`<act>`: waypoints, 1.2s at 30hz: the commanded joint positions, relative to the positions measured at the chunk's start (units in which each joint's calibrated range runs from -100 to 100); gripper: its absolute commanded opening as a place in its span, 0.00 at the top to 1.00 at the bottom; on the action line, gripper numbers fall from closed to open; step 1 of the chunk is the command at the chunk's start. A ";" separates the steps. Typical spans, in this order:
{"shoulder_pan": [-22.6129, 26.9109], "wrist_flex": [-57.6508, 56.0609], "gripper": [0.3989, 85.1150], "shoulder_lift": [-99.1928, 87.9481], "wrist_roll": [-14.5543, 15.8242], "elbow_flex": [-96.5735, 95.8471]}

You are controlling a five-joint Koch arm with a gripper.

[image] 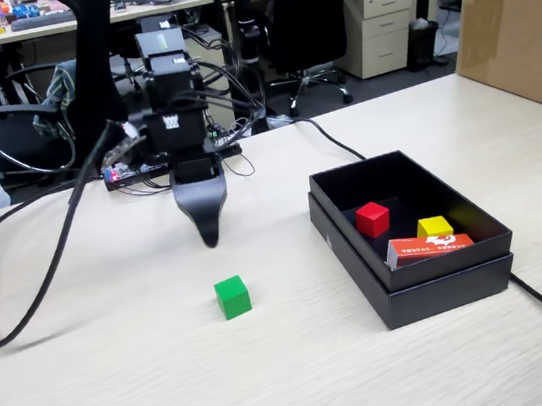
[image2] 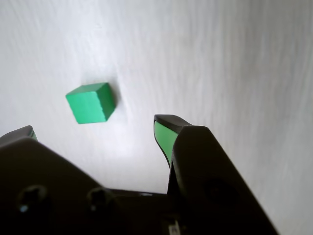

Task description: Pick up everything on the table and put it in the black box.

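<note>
A small green cube (image: 232, 296) lies on the pale wood table (image: 125, 385), left of the black box (image: 444, 285). My gripper (image: 209, 234) hangs above the table just behind the cube, pointing down. In the wrist view the green cube (image2: 91, 102) sits beyond and between my jaws, nearer the left one. My gripper (image2: 95, 128) is open and nothing is between its green-lined fingers (image2: 164, 137).
The black box holds a red cube (image: 373, 218), a yellow cube (image: 435, 227) and an orange packet (image: 429, 245). A big brown carton (image: 518, 17) stands at the back right. Black cables (image: 26, 258) loop over the table's left and run past the box's right side.
</note>
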 commanded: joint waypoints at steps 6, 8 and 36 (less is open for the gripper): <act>0.29 -2.01 0.45 15.12 -0.39 16.81; 0.29 -2.01 0.45 19.48 -0.44 19.43; 0.34 -2.01 0.99 31.30 -1.27 27.05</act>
